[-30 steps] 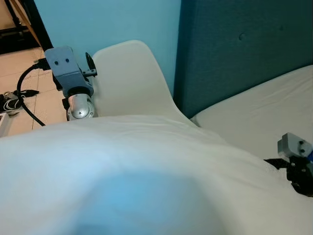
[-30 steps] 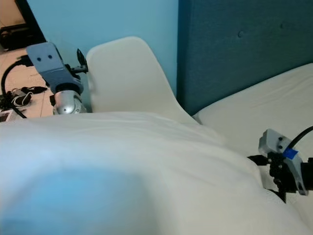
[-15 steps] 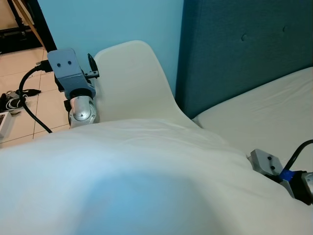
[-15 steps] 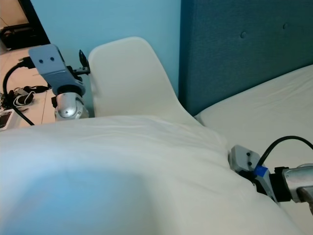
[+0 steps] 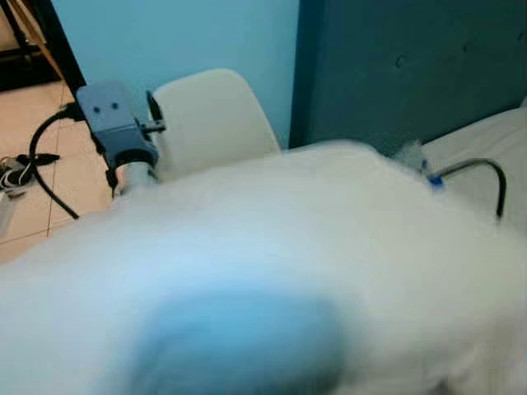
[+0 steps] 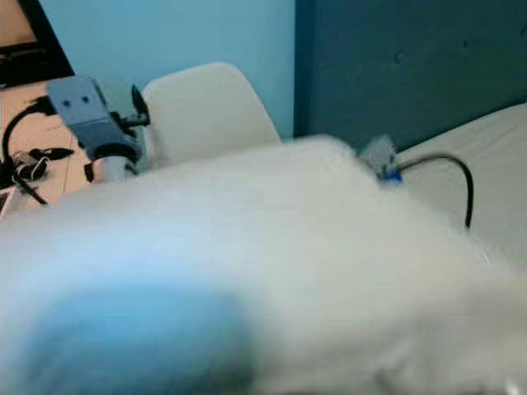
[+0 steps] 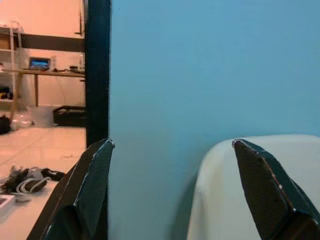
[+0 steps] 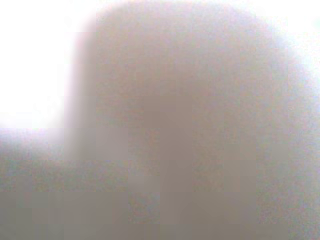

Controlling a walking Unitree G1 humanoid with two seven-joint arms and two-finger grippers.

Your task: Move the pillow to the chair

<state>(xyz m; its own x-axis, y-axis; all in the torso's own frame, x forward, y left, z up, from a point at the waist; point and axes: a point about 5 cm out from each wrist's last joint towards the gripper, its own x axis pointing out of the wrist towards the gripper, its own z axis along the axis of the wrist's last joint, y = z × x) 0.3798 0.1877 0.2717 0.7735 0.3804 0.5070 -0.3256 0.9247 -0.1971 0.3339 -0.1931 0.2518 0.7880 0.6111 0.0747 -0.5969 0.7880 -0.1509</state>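
Observation:
A big white pillow (image 5: 313,247), blurred, takes up most of the head views and hides the seat of the cream plastic chair (image 5: 206,111) behind it. My left arm's wrist (image 5: 115,123) sticks out past the pillow's left edge, beside the chair back. My left gripper (image 7: 172,145) is open with nothing between its fingers; beyond it are the blue wall and the chair's back (image 7: 260,190). My right arm's wrist (image 5: 412,154), with its black cable, shows at the pillow's far right edge. The pillow (image 8: 175,125) is a pale blur right up against the right wrist camera.
A dark teal headboard (image 5: 395,66) rises right of the chair, with the white bed (image 5: 490,132) below it. A light blue wall (image 5: 181,33) stands behind the chair. Cables (image 5: 20,164) lie on the tiled floor at left, near a dark doorway.
The pillow has risen and now covers the chair seat and most of the bed. My right wrist has moved up and towards the headboard. The picture has become blurred.

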